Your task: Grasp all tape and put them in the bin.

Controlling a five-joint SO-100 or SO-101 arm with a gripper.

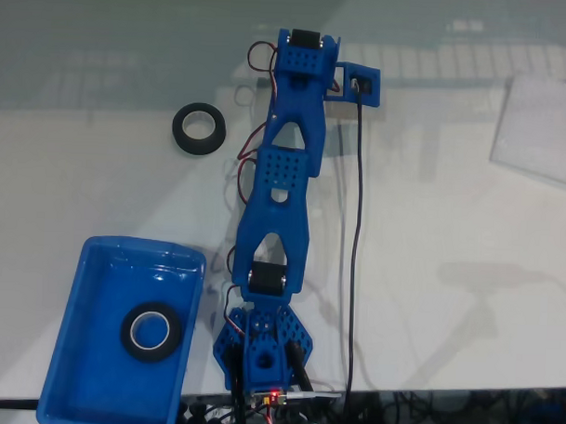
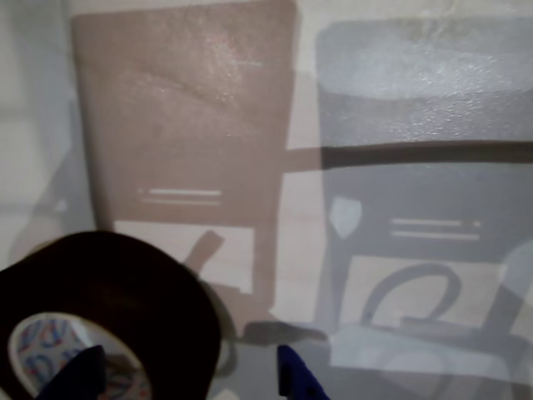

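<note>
bin (image 1: 73,354) runs lengthwise up the fixed view, one tape roll (image 1: 151,331) flat inside. wrist view shows another roll (image 2: 108,308) by the spread-apart gripper (image 2: 187,379) tips.

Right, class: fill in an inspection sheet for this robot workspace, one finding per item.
Surface: white glossy table, reflections on it.
Job's things: one tape roll inside the blue bin; another tape roll on the table left of the arm in the fixed view.
Clutter: pale flat sheet at the right edge.
Claw: claw open, one tip over a tape roll's core in the wrist view.
Cables: black cable along the arm; red wires on the arm.
Surroundings: dark cables beyond the table's near edge.
</note>
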